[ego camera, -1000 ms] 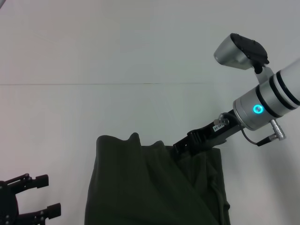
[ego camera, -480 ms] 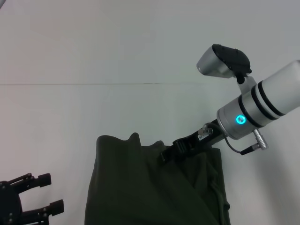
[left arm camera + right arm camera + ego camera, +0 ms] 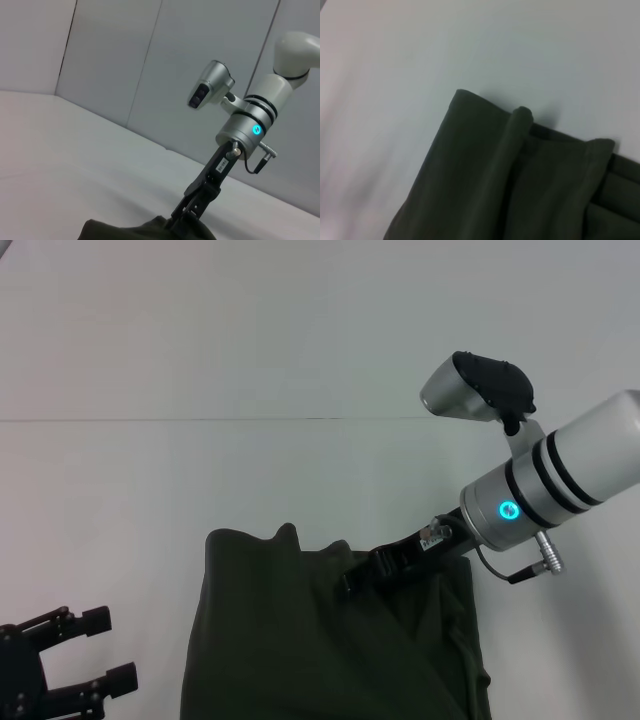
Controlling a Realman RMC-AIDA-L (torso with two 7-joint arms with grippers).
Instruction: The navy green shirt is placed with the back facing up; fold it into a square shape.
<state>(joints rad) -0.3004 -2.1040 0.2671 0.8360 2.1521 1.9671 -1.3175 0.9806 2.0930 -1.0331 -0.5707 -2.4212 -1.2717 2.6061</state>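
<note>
We see the navy green shirt (image 3: 330, 640) already folded narrow on the desk (image 3: 150, 490), under the right end effector (image 3: 352, 578), grip state unreadable. Left end effector (image 3: 100, 650) idles wide beside it. Squaring fold likely remains.

The robot has a thick white cylindrical right arm (image 3: 590, 455) with two black rings, a silver wrist section with a glowing cyan ring light, a rounded silver-and-black wrist camera (image 3: 478, 386), a thin black cable, and black skeletal right gripper (image 3: 365, 572) and left gripper (image 3: 105, 645).
</note>
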